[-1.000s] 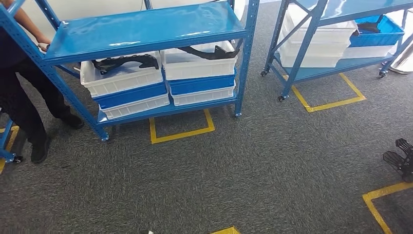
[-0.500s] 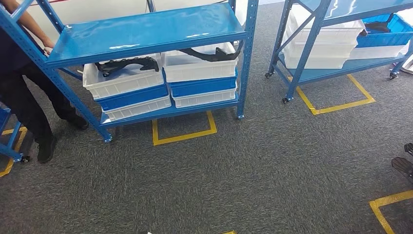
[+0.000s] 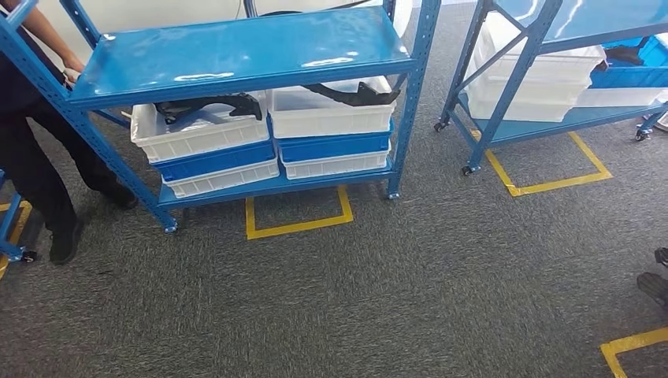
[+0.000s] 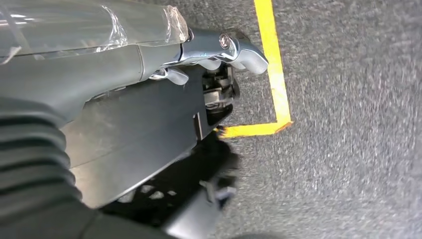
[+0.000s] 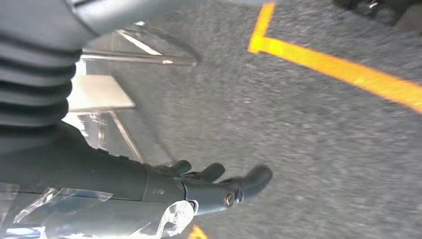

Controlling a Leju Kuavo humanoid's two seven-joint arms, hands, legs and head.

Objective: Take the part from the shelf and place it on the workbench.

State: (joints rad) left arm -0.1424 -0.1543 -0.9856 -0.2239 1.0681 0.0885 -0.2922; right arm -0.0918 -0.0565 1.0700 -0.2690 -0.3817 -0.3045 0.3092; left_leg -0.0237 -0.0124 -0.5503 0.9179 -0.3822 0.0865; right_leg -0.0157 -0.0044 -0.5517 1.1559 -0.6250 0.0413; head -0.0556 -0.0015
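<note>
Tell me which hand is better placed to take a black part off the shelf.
Left, probably. Both hands hang over the carpet, the right hand holding nothing. The shelf stands left of centre, so its black parts lie more toward the left hand.

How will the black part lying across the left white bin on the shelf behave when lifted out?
The black part looks moulded and holds its curved shape while spanning the top white bin, so it is probably stiff. It is long and thin, so likely light but apt to swing if gripped near one end. The blue shelf sits close above, so it may snag.
</note>
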